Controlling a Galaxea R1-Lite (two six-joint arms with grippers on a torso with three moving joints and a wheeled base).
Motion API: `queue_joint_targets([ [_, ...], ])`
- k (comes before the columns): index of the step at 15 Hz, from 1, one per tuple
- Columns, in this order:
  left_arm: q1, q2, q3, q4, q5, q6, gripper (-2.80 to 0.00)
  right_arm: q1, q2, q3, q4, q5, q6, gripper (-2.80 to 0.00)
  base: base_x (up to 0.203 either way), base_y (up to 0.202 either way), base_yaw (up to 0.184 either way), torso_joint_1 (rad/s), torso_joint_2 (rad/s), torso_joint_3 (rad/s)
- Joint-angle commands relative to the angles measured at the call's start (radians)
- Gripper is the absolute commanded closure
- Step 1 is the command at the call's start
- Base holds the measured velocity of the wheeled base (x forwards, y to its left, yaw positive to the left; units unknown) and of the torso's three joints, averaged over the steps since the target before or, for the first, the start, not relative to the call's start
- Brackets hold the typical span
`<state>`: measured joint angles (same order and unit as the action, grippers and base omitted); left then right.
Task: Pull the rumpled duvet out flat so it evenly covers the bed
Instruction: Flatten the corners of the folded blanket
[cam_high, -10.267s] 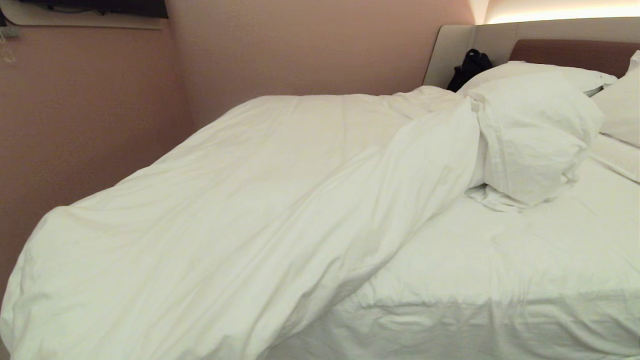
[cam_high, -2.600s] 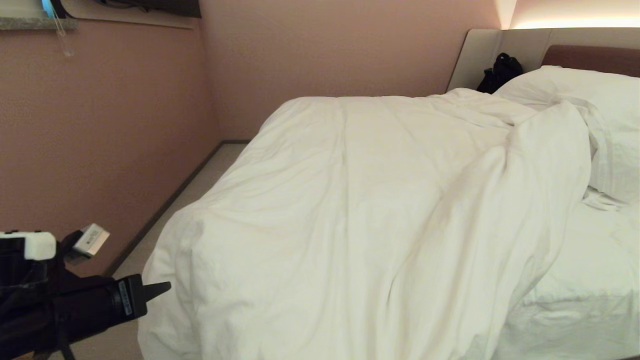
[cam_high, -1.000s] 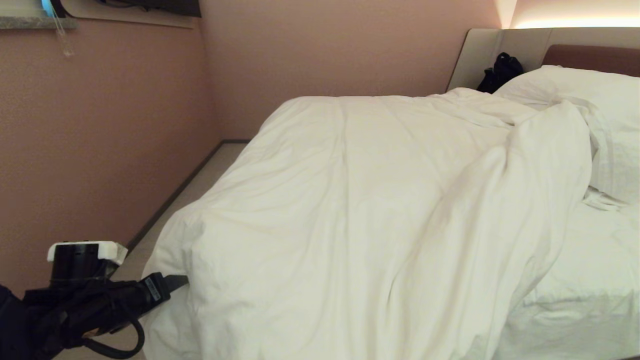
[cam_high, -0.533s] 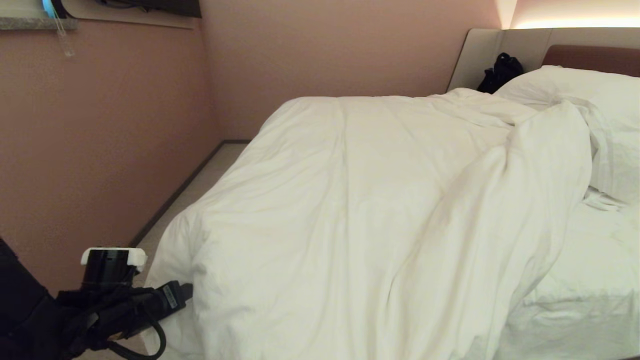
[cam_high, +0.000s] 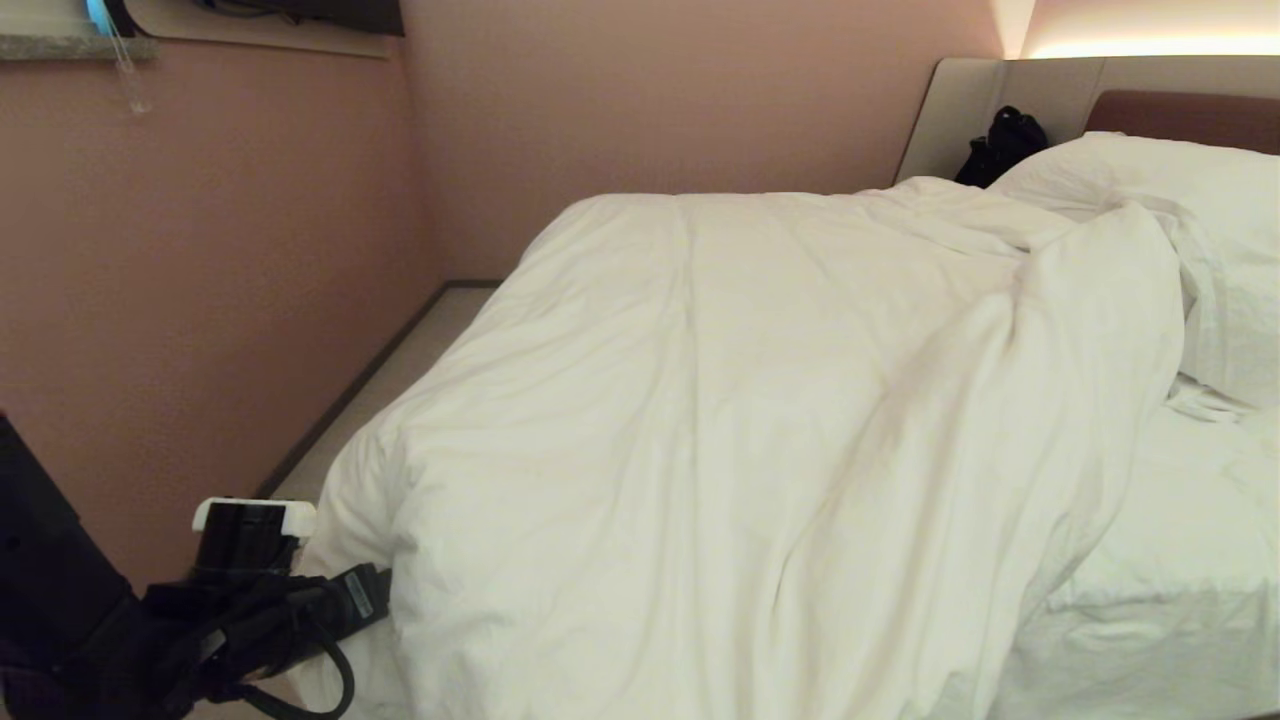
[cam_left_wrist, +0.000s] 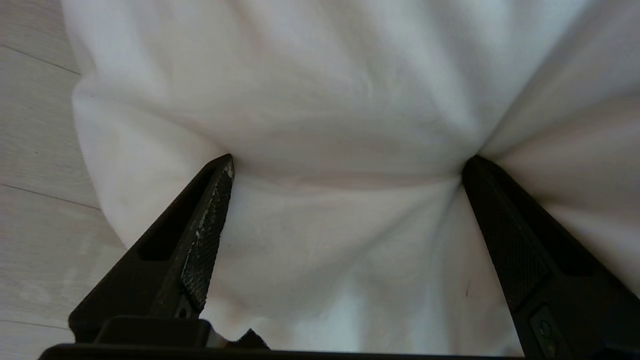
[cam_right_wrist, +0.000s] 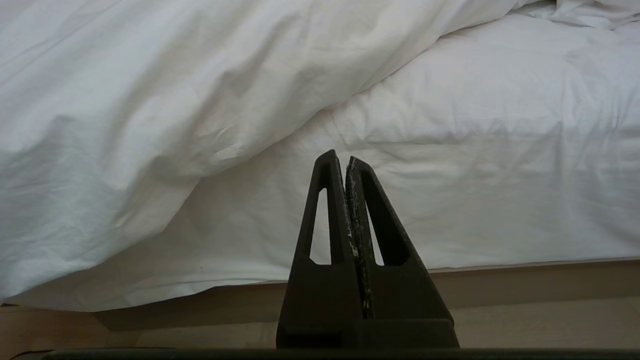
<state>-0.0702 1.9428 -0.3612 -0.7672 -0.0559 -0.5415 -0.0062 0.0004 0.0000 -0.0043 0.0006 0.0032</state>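
The duvet (cam_high: 760, 420) lies bunched toward the left side of the bed (cam_high: 1150, 590), its near left corner hanging over the edge almost to the floor (cam_left_wrist: 30, 150), while the right part of the mattress shows only bare sheet. It is thick and puffy, plain white, creased with long folds that run from the foot up toward the pillows (cam_high: 1180, 200) — one heavy ridge slants across the middle.

Over the last second my left end effector (cam_left_wrist: 345, 165) has come in from beside that hanging corner and pushed into it: the 2 fingers (cam_left_wrist: 200, 240) are now spread wide with their tips pressed into the cloth, a fat roll of duvet bulging between them. Nothing is gripped yet. I judge this to be the moment just before the grasp; closing here should give me the corner to pull out and flatten the cover.

In the head view the same end effector (cam_high: 375, 590) sits low at the bed's near left corner, tips buried against the fabric.

My right end effector (cam_right_wrist: 348, 165) is closed tight on nothing, parked low before the bed's side.
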Motion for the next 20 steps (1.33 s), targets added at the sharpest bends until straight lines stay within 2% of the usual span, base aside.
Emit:
queue_joint_targets([
  [1, -0.019, 0.054, -0.009, -0.019, 0.051, -0.004, -2.80, 0.000, 0.000, 0.000, 0.000, 0.001, 0.000, 0.00, 0.000, 0.000, 0.000, 0.000, 0.00, 0.000],
  [3, -0.031, 0.058, 0.003, -0.057, 0.059, -0.005, -2.80, 0.000, 0.000, 0.000, 0.000, 0.001, 0.000, 0.00, 0.000, 0.000, 0.000, 0.000, 0.00, 0.000],
  [4, -0.031, 0.058, 0.005, -0.061, 0.059, -0.005, -2.52, 0.000, 0.000, 0.000, 0.000, 0.001, 0.000, 0.00, 0.000, 0.000, 0.000, 0.000, 0.00, 0.000],
  [5, -0.031, 0.059, 0.007, -0.060, 0.061, -0.006, 0.00, 0.000, 0.000, 0.000, 0.000, 0.001, 0.000, 0.00, 0.000, 0.000, 0.000, 0.000, 0.00, 0.000],
  [20, -0.030, 0.027, 0.037, -0.069, 0.060, -0.007, 0.00, 0.000, 0.000, 0.000, 0.000, 0.001, 0.000, 0.00, 0.000, 0.000, 0.000, 0.000, 0.00, 0.000],
])
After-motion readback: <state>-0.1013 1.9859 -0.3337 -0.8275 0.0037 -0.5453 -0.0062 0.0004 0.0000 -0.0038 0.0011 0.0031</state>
